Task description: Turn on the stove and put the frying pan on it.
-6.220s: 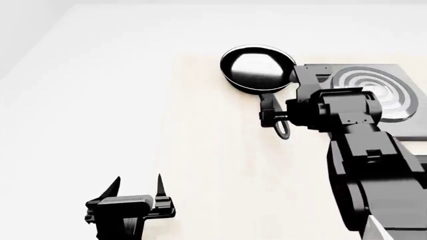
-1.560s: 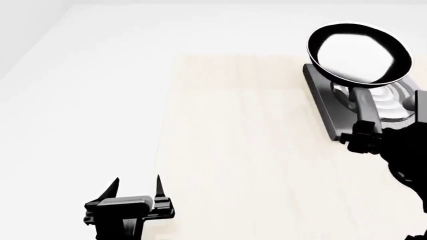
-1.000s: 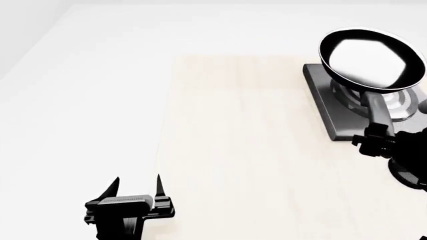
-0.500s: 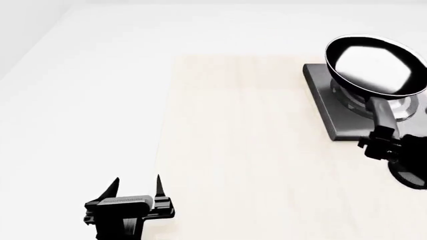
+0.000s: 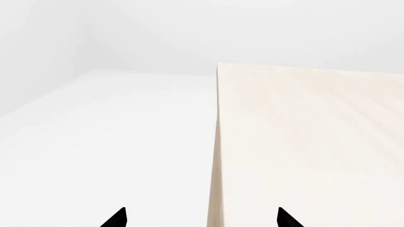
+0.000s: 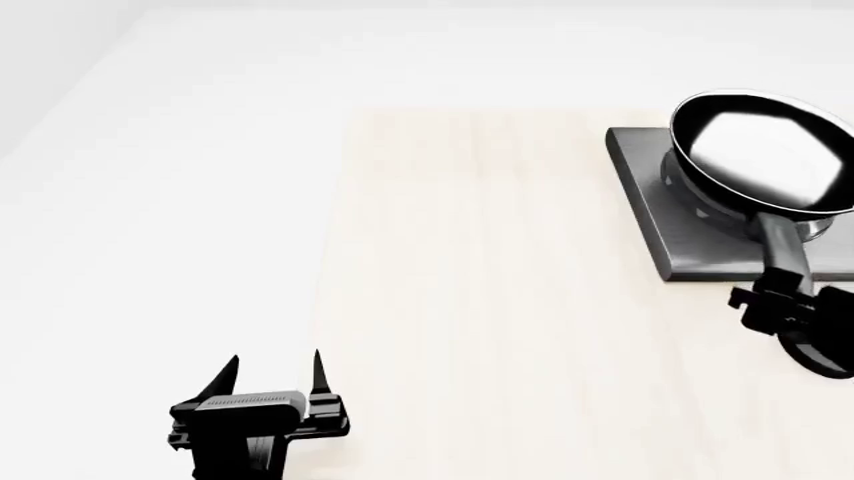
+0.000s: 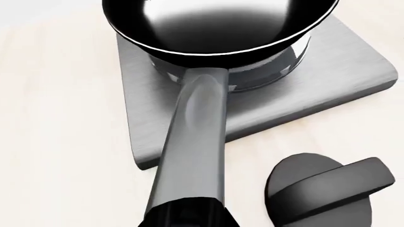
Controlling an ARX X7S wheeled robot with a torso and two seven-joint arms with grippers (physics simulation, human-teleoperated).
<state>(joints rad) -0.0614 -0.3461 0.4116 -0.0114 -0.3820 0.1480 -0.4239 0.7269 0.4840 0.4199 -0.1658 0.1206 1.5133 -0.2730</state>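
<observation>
My right gripper is clenched on the long black handle of the round shallow black frying pan, which has a glossy inside and a thin light rim. The pan stretches straight out ahead of my fingers, its bowl over the raised burner rings of the flat square dark grey stove. In the right wrist view the pan's base sits right on top of the rings; whether it bears its full weight on them or hovers just above, I cannot tell. The handle slopes down from the bowl towards my grip, crossing the stove's near edge. Just beside my grip, on the pale wooden tabletop and apart from the slab, lies a small round black knob with a raised bar across it. At the far right edge of the head view its dark rounded shape shows just below my gripper.

My left gripper hangs well apart from all of this, near the table's left edge, with its two pointed fingers spread and nothing between them. Ahead of it the pale wood borders a plain white surface.
</observation>
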